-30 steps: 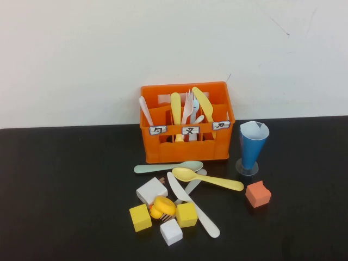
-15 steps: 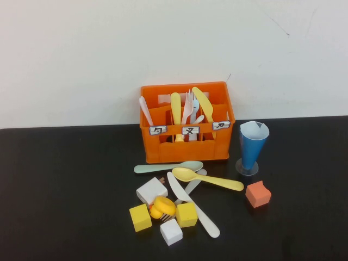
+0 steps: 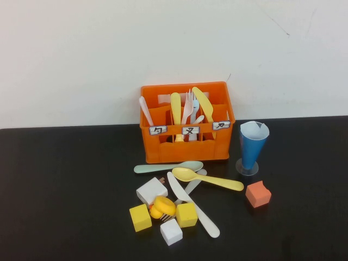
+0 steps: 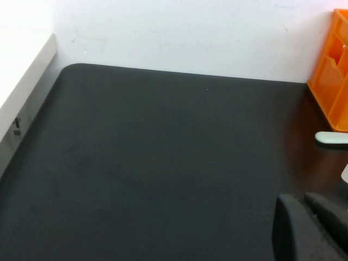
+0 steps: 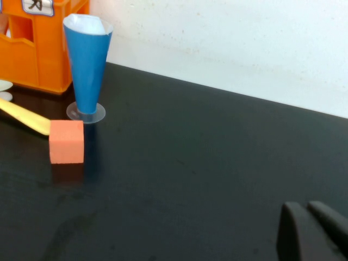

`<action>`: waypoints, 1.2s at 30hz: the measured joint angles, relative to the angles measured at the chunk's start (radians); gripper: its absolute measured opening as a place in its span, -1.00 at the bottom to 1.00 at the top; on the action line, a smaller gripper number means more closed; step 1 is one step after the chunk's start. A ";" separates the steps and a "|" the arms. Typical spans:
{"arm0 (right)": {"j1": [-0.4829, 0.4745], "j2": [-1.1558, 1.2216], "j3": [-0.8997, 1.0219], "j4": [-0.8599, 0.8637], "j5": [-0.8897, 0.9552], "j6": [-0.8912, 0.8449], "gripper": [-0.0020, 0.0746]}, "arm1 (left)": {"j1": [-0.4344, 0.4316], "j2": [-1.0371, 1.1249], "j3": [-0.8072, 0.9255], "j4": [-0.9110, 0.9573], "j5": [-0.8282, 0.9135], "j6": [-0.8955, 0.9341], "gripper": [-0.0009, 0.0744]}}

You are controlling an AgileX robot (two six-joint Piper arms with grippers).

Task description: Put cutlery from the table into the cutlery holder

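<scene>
The orange cutlery holder (image 3: 186, 149) stands at the back middle of the black table (image 3: 65, 185) with several utensils upright in it. In front of it lie a pale green spoon (image 3: 168, 167), a yellow spoon (image 3: 206, 179), a cream-white knife (image 3: 193, 205) and a light grey fork (image 3: 190, 187), partly under the knife. Neither gripper shows in the high view. My left gripper (image 4: 302, 198) is shut and empty over bare table left of the holder (image 4: 333, 76). My right gripper (image 5: 304, 205) is shut and empty over bare table right of the holder (image 5: 38, 54).
A blue cone cup (image 3: 253, 145) stands right of the holder, with an orange cube (image 3: 258, 194) in front of it. Two yellow cubes (image 3: 140, 217), a white cube (image 3: 171, 232), a white block (image 3: 151, 191) and a yellow duck (image 3: 163, 206) crowd the cutlery's near ends.
</scene>
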 joint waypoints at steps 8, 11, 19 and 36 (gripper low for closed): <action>0.000 0.000 0.000 0.000 0.000 0.000 -0.95 | 0.000 0.000 0.000 0.000 0.000 0.000 -0.98; 0.000 0.000 0.000 0.000 0.000 0.000 -0.95 | 0.000 0.000 0.000 0.000 0.000 0.000 -0.98; 0.000 0.000 0.000 0.136 0.000 0.075 -0.95 | 0.000 0.000 0.000 0.000 0.000 0.000 -0.98; 0.000 0.000 0.002 0.659 -0.095 0.219 -0.95 | 0.000 0.000 0.000 0.000 0.000 0.002 -0.98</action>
